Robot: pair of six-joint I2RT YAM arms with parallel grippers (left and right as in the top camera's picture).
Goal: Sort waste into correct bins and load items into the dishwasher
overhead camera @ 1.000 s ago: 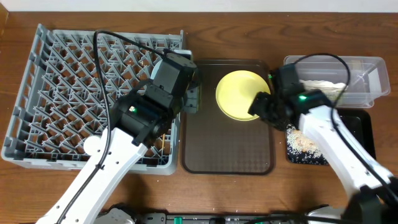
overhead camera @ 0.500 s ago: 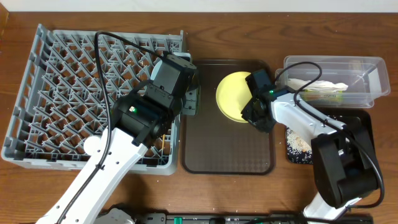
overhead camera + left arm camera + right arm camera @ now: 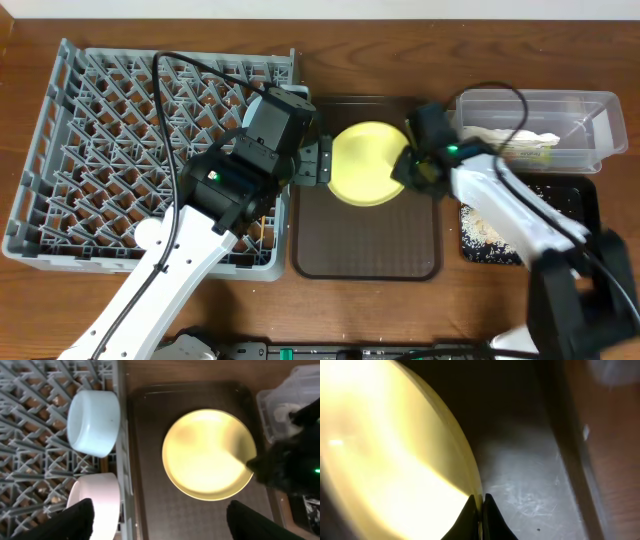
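On large dark brown serving tray: round yellow plate, near grey plastic dish rack. Fingers of right gripper pinch plate's right rim; rim seems slightly raised, but view is blurred. Fingers of left gripper spread wide over plate, holding nothing.

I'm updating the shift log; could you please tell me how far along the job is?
Done: tissue and wrapper lie in the clear tub, crumbs on the black tray, the blue bowl and pink bowl in the rack. In hand: the fingers of the right gripper pinch the yellow plate. Left: racking that plate; cup and chopsticks aren't clearly visible.
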